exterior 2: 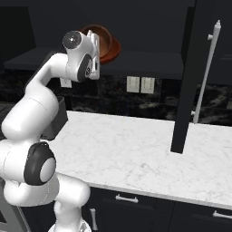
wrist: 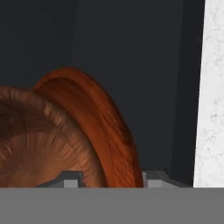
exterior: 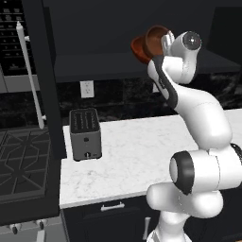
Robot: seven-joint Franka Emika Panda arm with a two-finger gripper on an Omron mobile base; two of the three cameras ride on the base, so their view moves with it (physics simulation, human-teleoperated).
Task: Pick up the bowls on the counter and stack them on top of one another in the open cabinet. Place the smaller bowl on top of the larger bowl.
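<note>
Gripper [exterior: 159,47] jaws are being kept hidden by the bowls in the left base view, raised at the cabinet shelf [exterior: 104,64]. From the right, a smaller bowl [exterior 2: 102,41] is being shown tipped against the larger bowl [exterior 2: 114,49]. Through the hand camera, fingertips [wrist: 70,178] are being seen straddling both rims; the grip cannot be told.
</note>
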